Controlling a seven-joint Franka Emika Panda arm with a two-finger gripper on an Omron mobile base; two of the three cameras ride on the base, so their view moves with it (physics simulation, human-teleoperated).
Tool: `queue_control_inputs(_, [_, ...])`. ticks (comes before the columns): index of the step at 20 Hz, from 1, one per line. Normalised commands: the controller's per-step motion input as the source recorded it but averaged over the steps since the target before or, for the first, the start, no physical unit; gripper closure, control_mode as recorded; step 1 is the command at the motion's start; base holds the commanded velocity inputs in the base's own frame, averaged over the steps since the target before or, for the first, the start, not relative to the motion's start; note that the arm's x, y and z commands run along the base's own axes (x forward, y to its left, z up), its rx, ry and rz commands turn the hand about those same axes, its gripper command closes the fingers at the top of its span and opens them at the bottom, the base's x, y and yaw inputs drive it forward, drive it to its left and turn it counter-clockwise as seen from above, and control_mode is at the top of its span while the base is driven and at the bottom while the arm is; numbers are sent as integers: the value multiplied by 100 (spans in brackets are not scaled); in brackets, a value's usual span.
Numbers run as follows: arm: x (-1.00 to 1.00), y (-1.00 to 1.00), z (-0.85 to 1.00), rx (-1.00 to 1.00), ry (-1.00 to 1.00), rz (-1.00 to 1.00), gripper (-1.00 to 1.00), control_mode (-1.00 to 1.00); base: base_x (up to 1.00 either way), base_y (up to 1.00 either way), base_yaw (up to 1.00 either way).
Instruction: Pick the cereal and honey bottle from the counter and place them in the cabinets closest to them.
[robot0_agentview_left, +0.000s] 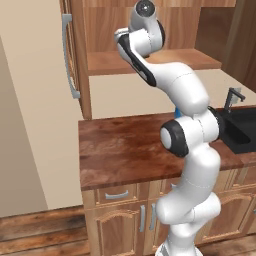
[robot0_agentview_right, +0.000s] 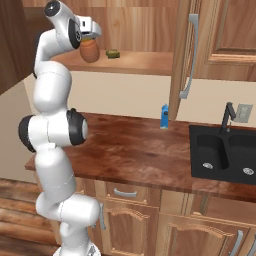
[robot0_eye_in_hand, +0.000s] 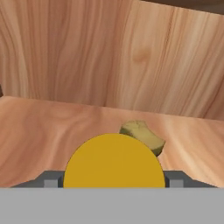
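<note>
The honey bottle (robot0_agentview_right: 90, 51), amber with a yellow cap (robot0_eye_in_hand: 114, 162), hangs from my gripper (robot0_agentview_right: 90, 37) at the left end of the open cabinets' wooden shelf (robot0_agentview_right: 142, 62). In the hand view the cap sits between my two fingertips (robot0_eye_in_hand: 49, 180), so the gripper (robot0_eye_in_hand: 113, 180) is shut on the bottle. I cannot tell whether the bottle's base touches the shelf. The shelf (robot0_agentview_left: 107, 62) also appears behind my arm in the left base view. The cereal is out of view.
An olive-green lump (robot0_eye_in_hand: 142, 135) lies on the shelf just beyond the bottle (robot0_agentview_right: 113, 52). The open cabinet door (robot0_agentview_right: 181, 55) has a long grey handle (robot0_agentview_right: 189, 57). A small blue item (robot0_agentview_right: 164, 116) stands on the counter (robot0_agentview_right: 135, 150) near the black sink (robot0_agentview_right: 225, 155).
</note>
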Motion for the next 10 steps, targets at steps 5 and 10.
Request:
queue_control_inputs(5, [17,0,0,4,0,0,100,-100,0,0,0])
queue_control_inputs(10, [19,0,-1,4,0,0,100,-100,0,0,0])
